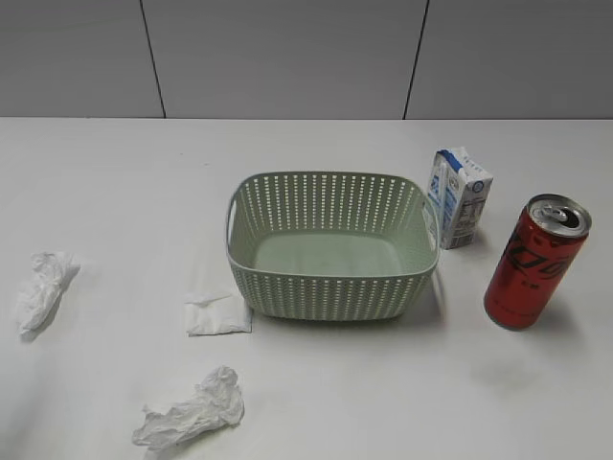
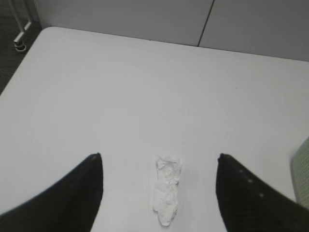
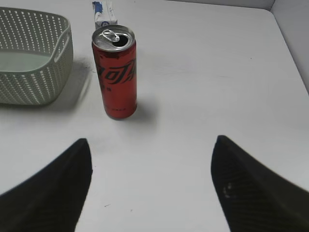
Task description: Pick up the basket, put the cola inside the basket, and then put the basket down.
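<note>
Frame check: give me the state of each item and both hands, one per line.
basket: upright on the table, empty
cola: upright, tab opened, right of basket, untouched
carton: upright behind the basket's right corner
tissues: three, crumpled or folded, lying left of basket
left hand: open, above a tissue
right hand: open, near the cola

A bare test or lab setting is suggested rather than a home. A plain white table (image 1: 316,402) is backed by grey wall panels (image 1: 287,57) divided by dark seams, and dark flooring and a white metal frame foot (image 2: 20,41) are seen past the table's corner. Only a few staged items are laid out, among them crumpled tissues (image 1: 192,412).
</note>
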Tool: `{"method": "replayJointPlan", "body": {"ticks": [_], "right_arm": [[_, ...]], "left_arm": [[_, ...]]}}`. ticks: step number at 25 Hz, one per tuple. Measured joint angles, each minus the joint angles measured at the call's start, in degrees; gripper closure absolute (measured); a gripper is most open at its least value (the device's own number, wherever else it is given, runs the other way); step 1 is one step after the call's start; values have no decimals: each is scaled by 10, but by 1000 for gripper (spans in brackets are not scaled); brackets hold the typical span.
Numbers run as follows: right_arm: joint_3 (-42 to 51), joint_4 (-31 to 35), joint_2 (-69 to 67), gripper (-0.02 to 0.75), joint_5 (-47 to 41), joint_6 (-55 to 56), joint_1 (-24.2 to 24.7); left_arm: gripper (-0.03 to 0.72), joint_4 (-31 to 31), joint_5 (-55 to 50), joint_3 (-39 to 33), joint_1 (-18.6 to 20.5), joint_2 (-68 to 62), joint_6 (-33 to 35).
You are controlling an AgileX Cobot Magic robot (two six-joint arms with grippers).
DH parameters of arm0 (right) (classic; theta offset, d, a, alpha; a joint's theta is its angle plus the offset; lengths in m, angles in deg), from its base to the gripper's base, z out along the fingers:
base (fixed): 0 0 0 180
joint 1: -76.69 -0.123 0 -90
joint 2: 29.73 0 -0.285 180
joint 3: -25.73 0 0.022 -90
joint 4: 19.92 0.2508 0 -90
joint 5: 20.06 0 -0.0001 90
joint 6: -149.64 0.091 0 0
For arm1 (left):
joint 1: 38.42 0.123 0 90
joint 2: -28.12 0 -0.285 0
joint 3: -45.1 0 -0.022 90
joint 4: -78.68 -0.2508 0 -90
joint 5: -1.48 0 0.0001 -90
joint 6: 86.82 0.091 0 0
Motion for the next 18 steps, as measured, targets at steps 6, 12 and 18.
{"method": "replayJointPlan", "body": {"ticks": [6,12,18], "right_arm": [[0,0,0,156,0,0,0],[0,-1,0,156,0,0,0],[0,-3,0,156,0,0,0]], "left_arm": [[134,3,-26,85,-67,-151,1],[134,5,-87,205,-125,-315,2],[139,5,-153,329,-190,-453,-18]]}}
